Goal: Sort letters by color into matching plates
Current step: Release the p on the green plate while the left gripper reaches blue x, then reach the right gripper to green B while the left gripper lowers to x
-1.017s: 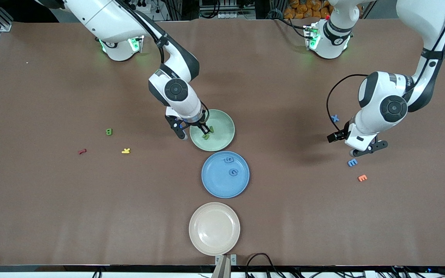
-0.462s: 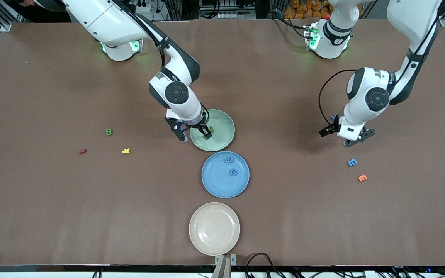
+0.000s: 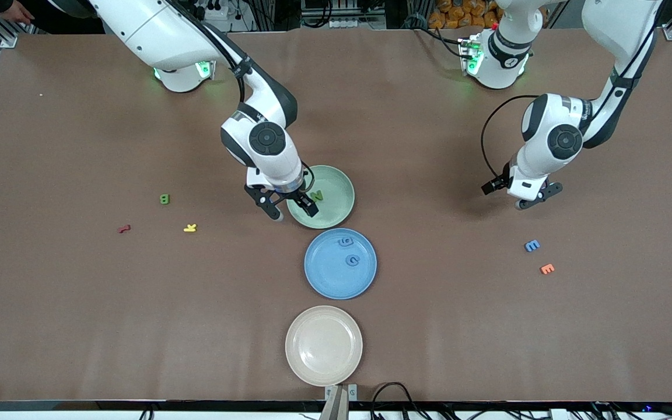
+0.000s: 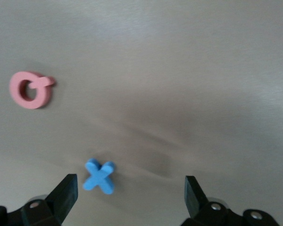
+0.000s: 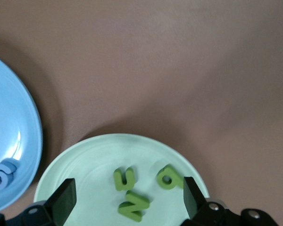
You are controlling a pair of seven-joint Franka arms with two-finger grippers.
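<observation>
The right tool point(image 3: 291, 207) stands wide apart and empty over the rim of the pale green plate point(image 3: 336, 211), gripping nothing. Three dark green letters point(image 5: 134, 205) lie flat in that plate, close together. The left tool point(image 3: 533, 197) is also spread wide and empty, over bare worktop point(image 3: 429, 146) toward the left arm's end, with a blue X point(image 4: 100, 176) lying just beside one finger and a pink letter point(image 4: 30, 89) near it.

The worktop is matte brown. A green letter point(image 3: 164, 199), a dark red letter point(image 3: 124, 228) and a yellow letter point(image 3: 190, 228) lie toward the right arm's end. The blue plate point(image 3: 324, 280) holds two blue letters point(image 3: 352, 260); a cream plate point(image 3: 312, 326) sits nearer the front camera. A blue M point(image 3: 532, 245) and an orange letter point(image 3: 547, 269) lie toward the left arm's end.
</observation>
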